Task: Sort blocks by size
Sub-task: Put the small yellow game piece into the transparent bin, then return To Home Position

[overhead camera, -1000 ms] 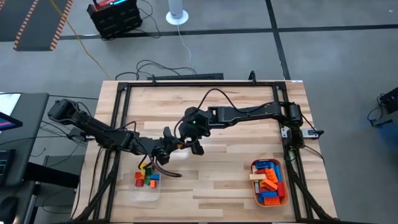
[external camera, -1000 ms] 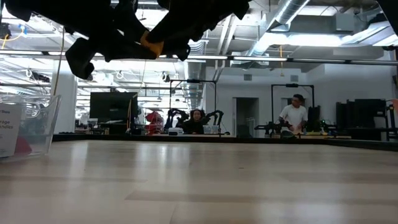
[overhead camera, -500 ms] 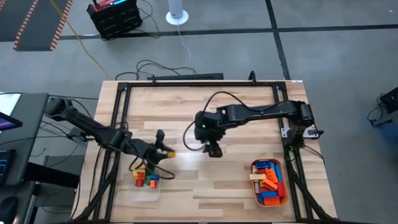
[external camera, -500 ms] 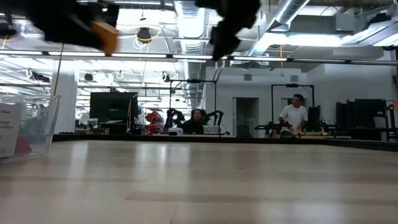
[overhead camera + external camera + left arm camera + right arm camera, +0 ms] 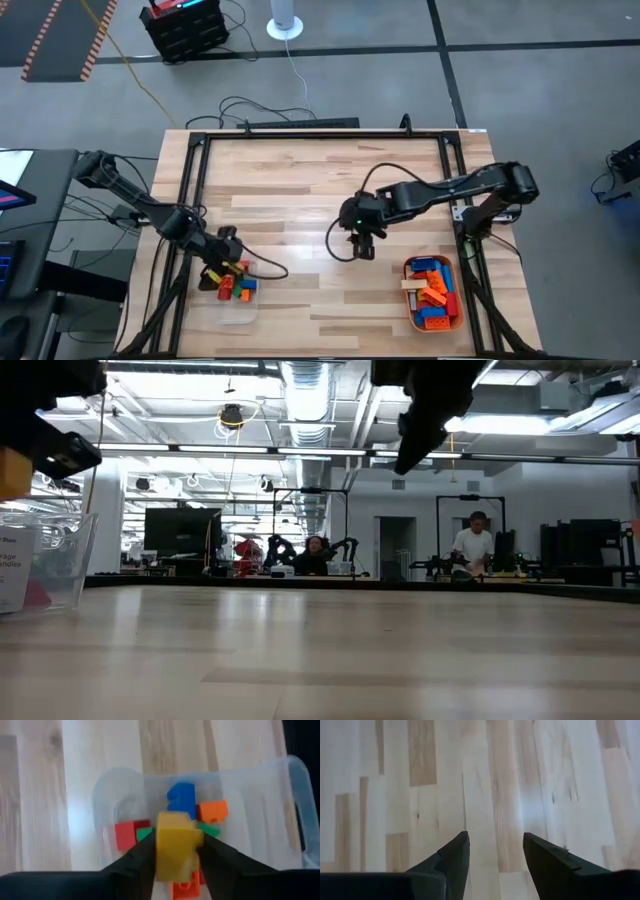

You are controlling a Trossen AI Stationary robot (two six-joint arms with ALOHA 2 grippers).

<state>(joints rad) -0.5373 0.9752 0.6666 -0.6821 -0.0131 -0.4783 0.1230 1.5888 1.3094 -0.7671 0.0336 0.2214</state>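
Observation:
My left gripper (image 5: 176, 862) is shut on a yellow block (image 5: 175, 842) and hangs above the clear plastic tray (image 5: 260, 795) near the table's left front. In that tray lie blue (image 5: 181, 799), orange (image 5: 212, 812), red (image 5: 125, 834) and green blocks. In the high view the gripper (image 5: 225, 268) is over the tray's far edge. My right gripper (image 5: 362, 246) stands open above bare wood right of centre, nothing between its fingers (image 5: 452, 855). More blocks lie heaped in the orange tray (image 5: 456, 300). My left gripper pinches the yellow block by two opposite sides (image 5: 161, 851) between its two fingers (image 5: 140, 859). The fingers slant down from above. The block is lifted clear and hangs over the blocks in the clear tray.
The black frame rails (image 5: 190, 200) run along the table's left, far and right sides. Bare wood (image 5: 320, 300) lies between the two trays. In the low view the clear tray's wall (image 5: 60, 560) stands at the left, and people show in the room beyond the table.
The two grippers stood close together at the table's middle and have parted. My left gripper has carried the yellow block toward the near left, over the clear tray, rolling its wrist. My right gripper has gone toward the table's right edge, nearer the orange tray.

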